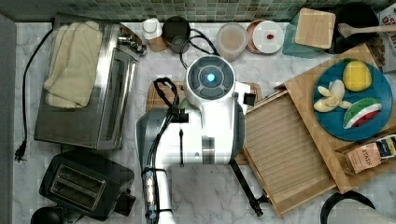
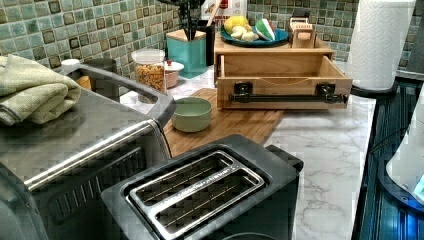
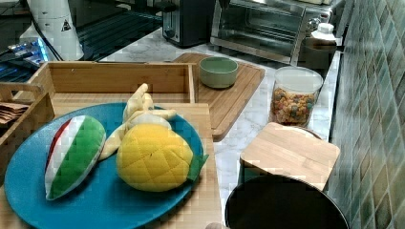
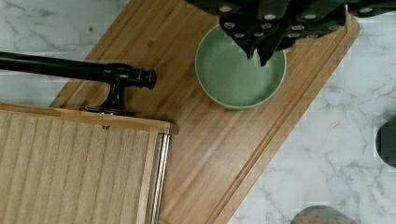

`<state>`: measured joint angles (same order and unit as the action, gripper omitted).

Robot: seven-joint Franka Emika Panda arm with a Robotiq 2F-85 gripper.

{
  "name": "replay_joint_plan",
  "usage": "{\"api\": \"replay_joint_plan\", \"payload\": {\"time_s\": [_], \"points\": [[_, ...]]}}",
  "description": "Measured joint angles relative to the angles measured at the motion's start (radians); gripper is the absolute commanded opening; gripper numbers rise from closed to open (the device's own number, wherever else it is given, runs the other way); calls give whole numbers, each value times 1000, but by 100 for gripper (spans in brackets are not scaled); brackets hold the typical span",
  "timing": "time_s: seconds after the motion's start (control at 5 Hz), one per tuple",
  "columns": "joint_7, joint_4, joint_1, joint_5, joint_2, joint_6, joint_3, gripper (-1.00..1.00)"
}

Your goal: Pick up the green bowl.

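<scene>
The gripper point(image 4: 258, 56) hangs over the bowl point(image 4: 240, 72), its fingertips close together and holding nothing. The bowl stands upright and empty on the board point(image 4: 205, 154), apart from the open drawer point(image 4: 74, 172) with its black handle point(image 4: 70, 70) beside it.

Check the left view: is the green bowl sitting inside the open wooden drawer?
No, the green bowl stands on the wooden cutting board, outside the open drawer.
</scene>
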<state>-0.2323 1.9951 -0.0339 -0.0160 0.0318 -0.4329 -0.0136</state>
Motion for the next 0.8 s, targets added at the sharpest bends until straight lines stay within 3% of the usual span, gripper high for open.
{"api": "replay_joint_plan", "payload": {"time_s": [0.2, 0.4, 0.8], "points": [[-2, 79, -6, 1, -15, -49, -4, 28], [-41, 146, -7, 11, -15, -114, -7, 100], [-160, 269, -7, 8, -22, -193, -19, 100]]}}
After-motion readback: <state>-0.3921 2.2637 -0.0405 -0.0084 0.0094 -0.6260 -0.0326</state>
